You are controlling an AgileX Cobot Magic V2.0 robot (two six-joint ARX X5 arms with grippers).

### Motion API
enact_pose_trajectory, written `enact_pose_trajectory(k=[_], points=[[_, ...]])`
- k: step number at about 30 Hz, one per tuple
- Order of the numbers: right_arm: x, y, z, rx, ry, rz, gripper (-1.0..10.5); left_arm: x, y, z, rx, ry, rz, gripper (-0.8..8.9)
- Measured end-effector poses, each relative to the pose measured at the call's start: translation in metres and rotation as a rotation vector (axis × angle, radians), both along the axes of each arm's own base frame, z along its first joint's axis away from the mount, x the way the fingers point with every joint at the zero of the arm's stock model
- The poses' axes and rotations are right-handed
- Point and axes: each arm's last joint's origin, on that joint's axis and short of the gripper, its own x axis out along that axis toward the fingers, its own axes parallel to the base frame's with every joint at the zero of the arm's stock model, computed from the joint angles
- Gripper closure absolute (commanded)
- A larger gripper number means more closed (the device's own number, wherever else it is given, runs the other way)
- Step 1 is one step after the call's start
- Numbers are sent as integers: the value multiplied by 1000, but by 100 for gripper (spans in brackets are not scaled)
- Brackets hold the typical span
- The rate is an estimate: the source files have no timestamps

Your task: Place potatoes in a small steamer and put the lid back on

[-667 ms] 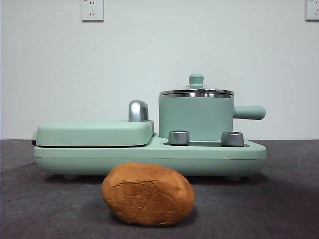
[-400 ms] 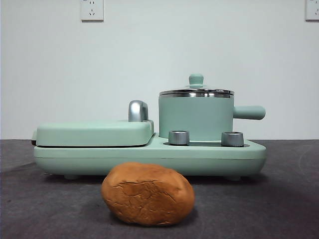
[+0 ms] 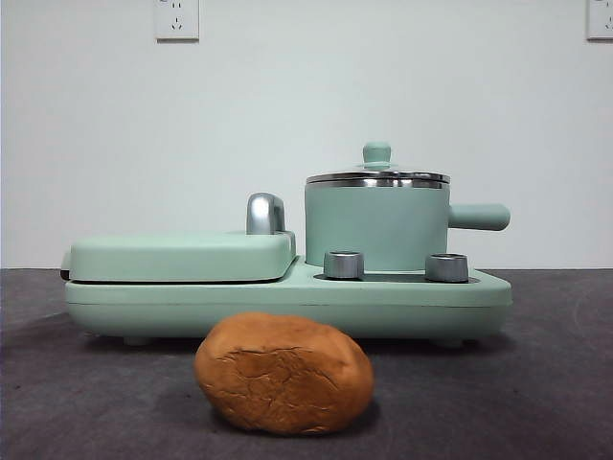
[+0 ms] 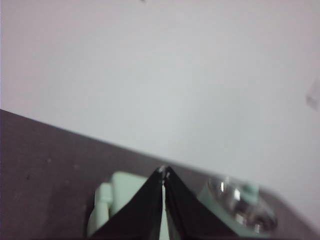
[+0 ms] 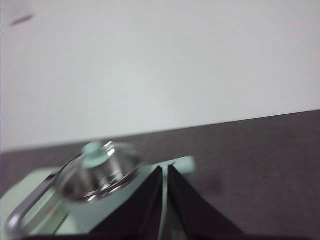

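Meanwhile, left pincer point(image 4: 163, 172) and right pincer point(image 5: 164, 169) both pressed closed, empty, raised high, out of the front view.

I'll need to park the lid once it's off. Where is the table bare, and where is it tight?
Bare dark table lies right of the potato, and again left of it, both in front of the mint-green cooker base. It is tight between potato and base, and around the steamer, still wearing its lid, beside the griddle cover.

We see a flat mint-green rectangular griddle cover point(image 3: 180, 256) on a mint-green appliance base point(image 3: 287, 305) with two steel knobs point(image 3: 344, 264), on a dark grey table point(image 3: 536, 402).
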Motion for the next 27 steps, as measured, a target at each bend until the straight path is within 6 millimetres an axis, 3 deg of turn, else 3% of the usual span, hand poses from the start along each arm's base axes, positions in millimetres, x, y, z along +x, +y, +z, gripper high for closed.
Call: enact_pose_trajectory(k=[7,17,24,26,27], points=[[23,7,22,-199,126,168,933,15,-4,24,195,32,-130,807],[55,24,13,-426,215,322,933,59,-14,40,444,126,-302,808],[62,40,6,-512,210,431,931,81,-34,53,667,68,-445,805],[61,42,6,-521,200,447,911,84,-41,54,705,43,-482,724],[61,43,6,-524,198,450,885,84,-43,54,714,35,-496,633]])
